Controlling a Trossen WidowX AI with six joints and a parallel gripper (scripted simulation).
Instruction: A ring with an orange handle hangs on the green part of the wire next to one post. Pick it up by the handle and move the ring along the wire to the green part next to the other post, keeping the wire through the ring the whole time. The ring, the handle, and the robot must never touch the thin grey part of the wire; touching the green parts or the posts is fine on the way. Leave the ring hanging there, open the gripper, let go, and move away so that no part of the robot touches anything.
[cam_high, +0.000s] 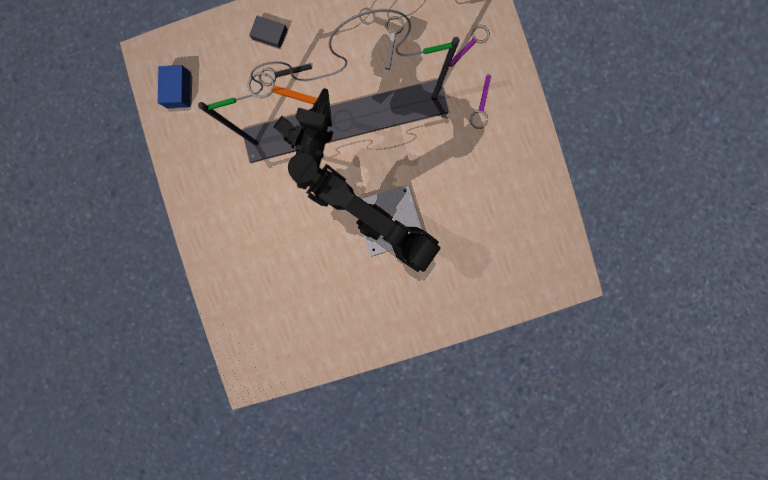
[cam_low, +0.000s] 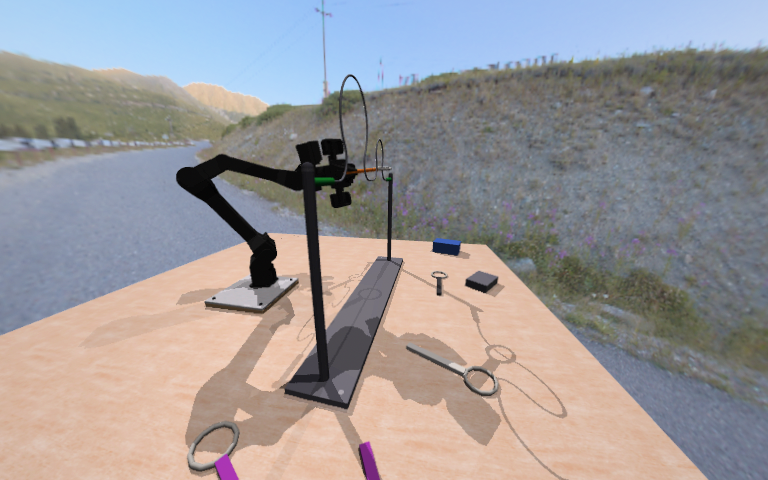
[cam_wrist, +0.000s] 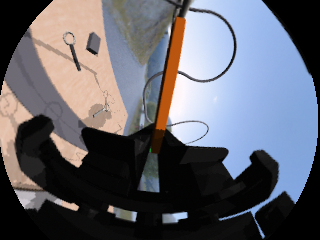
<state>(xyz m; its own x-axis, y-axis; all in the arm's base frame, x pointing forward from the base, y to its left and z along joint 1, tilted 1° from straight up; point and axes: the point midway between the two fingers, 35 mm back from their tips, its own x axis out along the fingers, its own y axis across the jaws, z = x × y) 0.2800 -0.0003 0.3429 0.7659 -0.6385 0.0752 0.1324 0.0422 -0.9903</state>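
My gripper (cam_high: 318, 103) (cam_low: 351, 171) (cam_wrist: 156, 127) is shut on the orange handle (cam_high: 294, 95) (cam_low: 365, 170) (cam_wrist: 171, 75) near its free end. The handle's ring (cam_high: 261, 96) is in the left loop of the grey wire (cam_high: 330, 43) (cam_low: 367, 124) (cam_wrist: 235, 46), right of the left green part (cam_high: 222, 104) (cam_low: 388, 178). In the exterior view the ring is nearly edge-on. In the wrist view it is cut off at the top. Whether it touches the wire I cannot tell. The other green part (cam_high: 438, 48) (cam_low: 324, 181) is at the right post (cam_high: 444, 71) (cam_low: 314, 271).
The left post (cam_high: 232, 125) (cam_low: 389, 220) stands left of the gripper. A blue block (cam_high: 171, 86) (cam_low: 446, 247), a dark block (cam_high: 267, 31) (cam_low: 481, 281) (cam_wrist: 93, 44), a black-handled ring (cam_high: 294, 70) (cam_low: 438, 285) (cam_wrist: 75, 57), a pale-handled ring (cam_high: 390, 52) (cam_low: 436, 358) and purple-handled rings lie on the table.
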